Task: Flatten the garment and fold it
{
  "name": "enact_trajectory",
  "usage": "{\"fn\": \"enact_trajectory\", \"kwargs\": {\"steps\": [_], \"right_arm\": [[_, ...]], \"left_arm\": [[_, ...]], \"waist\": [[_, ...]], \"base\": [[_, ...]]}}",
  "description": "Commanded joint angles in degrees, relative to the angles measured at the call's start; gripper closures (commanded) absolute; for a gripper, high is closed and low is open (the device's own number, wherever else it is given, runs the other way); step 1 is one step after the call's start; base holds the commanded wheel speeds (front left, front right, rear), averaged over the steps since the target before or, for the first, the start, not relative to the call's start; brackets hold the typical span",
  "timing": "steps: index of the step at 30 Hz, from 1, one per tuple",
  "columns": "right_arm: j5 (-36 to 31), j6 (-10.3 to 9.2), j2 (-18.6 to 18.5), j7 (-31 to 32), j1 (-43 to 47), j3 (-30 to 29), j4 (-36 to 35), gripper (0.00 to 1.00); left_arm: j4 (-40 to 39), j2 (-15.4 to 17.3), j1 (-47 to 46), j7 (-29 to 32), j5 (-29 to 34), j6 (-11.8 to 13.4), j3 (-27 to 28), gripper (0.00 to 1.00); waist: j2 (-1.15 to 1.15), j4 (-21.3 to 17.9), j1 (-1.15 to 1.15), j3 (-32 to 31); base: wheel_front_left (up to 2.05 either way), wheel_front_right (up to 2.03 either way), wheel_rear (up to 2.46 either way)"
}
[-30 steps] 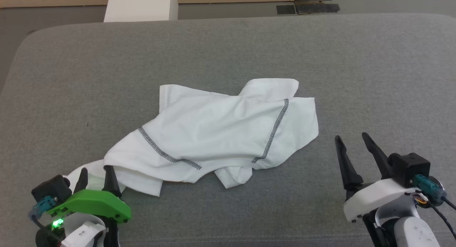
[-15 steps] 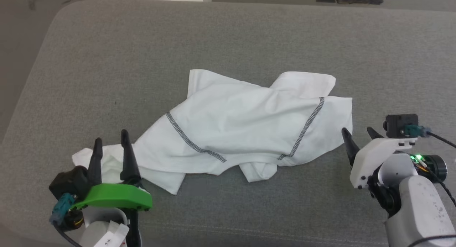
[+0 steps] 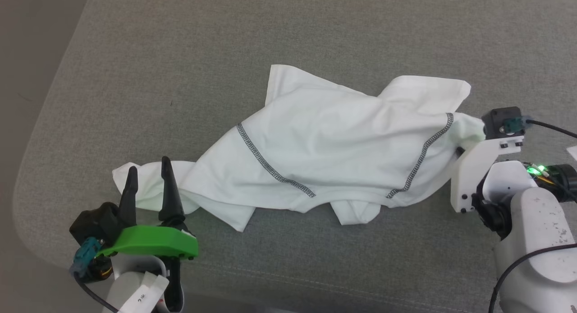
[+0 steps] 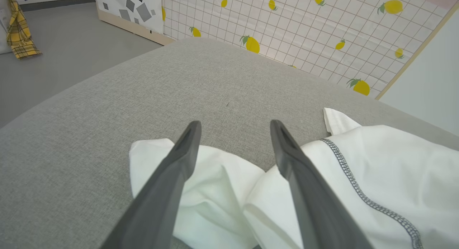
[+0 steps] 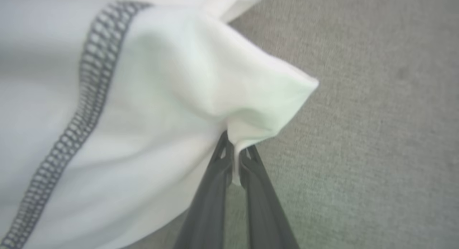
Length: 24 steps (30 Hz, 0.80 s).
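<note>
The garment, white with dark zigzag seams, lies crumpled across the middle of the grey cushion. Its right corner is pinched between the fingers of my right gripper, which is shut on the cloth and lifts it slightly. In the head view the right gripper's fingers are hidden under the fabric. My left gripper stands open at the lower left, its two fingers over the garment's left end, not gripping it.
The grey cushion stretches wide behind the garment; its rounded left edge drops to the floor. In the left wrist view a lemon-patterned wall and a yellow plaid cloth stand beyond the cushion.
The head camera has shifted, sliding the scene right and up. My right gripper moved to the garment's right corner and shut on it. The left gripper barely moved over the left end, staying open.
</note>
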Motion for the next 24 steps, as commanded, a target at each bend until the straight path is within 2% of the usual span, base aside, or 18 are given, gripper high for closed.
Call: {"fn": "enact_trajectory", "kwargs": {"steps": [1, 6, 13, 17, 20, 24], "right_arm": [[-0.89, -0.09, 0.03, -1.26, 1.05, -0.47, -0.68, 1.0], [-3.9, -0.09, -0.91, -5.58, -1.37, -4.41, -8.33, 1.0], [-8.57, -0.09, -5.25, -2.29, 1.55, -12.09, -20.31, 1.0], [-9.22, -0.09, -5.73, -0.24, 6.28, -16.67, -25.93, 1.0], [-8.11, -0.09, -3.87, 1.72, 10.21, -18.63, -26.66, 1.0], [-4.84, -0.09, -1.12, 5.06, 15.16, -18.82, -22.69, 1.0]], "left_arm": [[0.28, -0.32, -0.54, -0.25, 0.49, -0.39, 0.51, 0.0], [1.26, -0.54, -0.42, -0.26, 1.19, -1.23, 1.35, 0.0], [2.17, -0.62, -0.14, -0.26, 1.3, -1.73, 1.04, 0.0], [2.45, -0.63, 0.05, -0.26, 1.03, -1.58, 0.57, 0.0], [2.61, -0.63, 0.08, -0.26, 1.06, -1.63, 0.32, 0.0], [3.02, -0.64, -0.12, -0.26, 1.07, -1.83, -0.34, 0.0]], "waist": [[0.0, -0.62, 0.0, -0.61], [0.0, -2.65, 0.0, -2.49], [0.0, -4.91, 0.0, -4.62], [0.0, -5.83, 0.0, -5.16], [0.0, -6.42, 0.0, -5.31], [0.0, -7.15, 0.0, -5.44]], "base": [[0.0, 0.0, 0.0], [0.0, 0.0, 0.0], [0.0, 0.0, 0.0], [0.0, 0.0, 0.0], [0.0, 0.0, 0.0], [0.0, 0.0, 0.0]]}}
